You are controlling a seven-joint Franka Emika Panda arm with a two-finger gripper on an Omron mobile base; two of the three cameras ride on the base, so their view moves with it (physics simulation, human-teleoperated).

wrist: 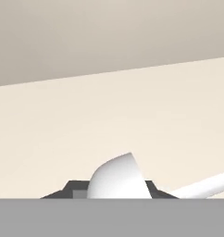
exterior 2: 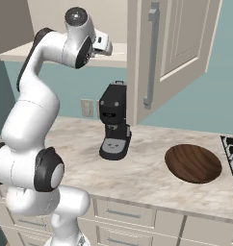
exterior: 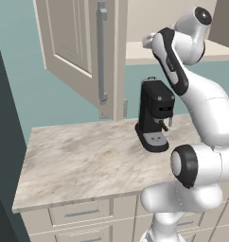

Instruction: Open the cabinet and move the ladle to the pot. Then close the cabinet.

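The beige cabinet stands open, its door (exterior: pixel 69 42) with a long grey bar handle (exterior: pixel 101 52) swung out over the counter; the same door (exterior 2: pixel 181 43) also appears from the other side. My arm reaches up to the cabinet's bottom shelf (exterior 2: pixel 119 54). On that shelf lies the white ladle (wrist: pixel 117 178), its handle (wrist: pixel 204 186) running off to the right. My gripper (wrist: pixel 114 193) is shut on the ladle's rounded bowl, with a dark fingertip (wrist: pixel 77 190) pressed against each side of it. The pot is out of view.
A black coffee machine (exterior: pixel 155 116) stands on the marble counter (exterior: pixel 83 160) directly under the arm. To its right lies a round dark wooden board (exterior 2: pixel 193 163), and a stove edge (exterior 2: pixel 232 156) shows at the far right. Drawers (exterior: pixel 78 213) run below the counter.
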